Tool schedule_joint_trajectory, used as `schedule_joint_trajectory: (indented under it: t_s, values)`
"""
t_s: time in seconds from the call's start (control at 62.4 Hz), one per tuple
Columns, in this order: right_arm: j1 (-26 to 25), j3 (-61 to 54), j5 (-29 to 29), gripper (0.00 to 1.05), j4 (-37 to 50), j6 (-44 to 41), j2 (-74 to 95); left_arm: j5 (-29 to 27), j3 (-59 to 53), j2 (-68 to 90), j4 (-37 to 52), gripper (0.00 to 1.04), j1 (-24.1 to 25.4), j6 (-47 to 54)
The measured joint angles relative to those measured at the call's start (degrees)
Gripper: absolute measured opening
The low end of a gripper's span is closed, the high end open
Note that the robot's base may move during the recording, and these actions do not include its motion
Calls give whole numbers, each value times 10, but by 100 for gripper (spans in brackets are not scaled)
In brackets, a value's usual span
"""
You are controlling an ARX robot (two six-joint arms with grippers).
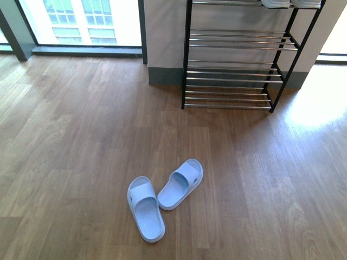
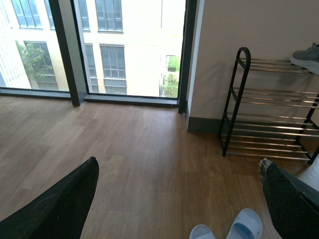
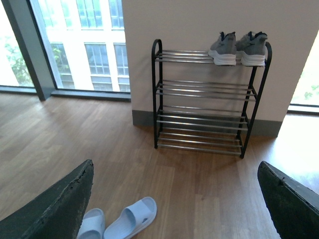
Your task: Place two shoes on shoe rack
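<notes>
Together, grey knit sneakers (image 3: 223, 48) atop black-framed, chrome-rod shoe rack (image 3: 199, 85).

We note left gripper (image 2: 177, 162): jaws spread wide, fingers (image 2: 60, 209) black. Right gripper (image 3: 174, 163): same, jaws wide apart. Both cams pitched fwd/down.

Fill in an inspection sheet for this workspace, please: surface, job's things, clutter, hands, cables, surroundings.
Surface: wooden floor, brown planks.
Clutter: both grey sneakers stand side by side on the top tier of the shoe rack, at the end away from the windows; the lower tiers hold nothing.
Job's things: two pale blue slide sandals on the floor in front of the rack, apart from it.
Hands: left hand open, holding nothing; right hand open, holding nothing.
Cables: nothing seen.
Surroundings: large windows left of the rack; pale wall behind it.
</notes>
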Motion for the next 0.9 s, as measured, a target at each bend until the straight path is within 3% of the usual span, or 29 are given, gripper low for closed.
schedule_joint_trajectory:
  t_s: [0.898]
  values:
    - [0,0,0,96,0,0,0,0,0,0,0,95,0,0]
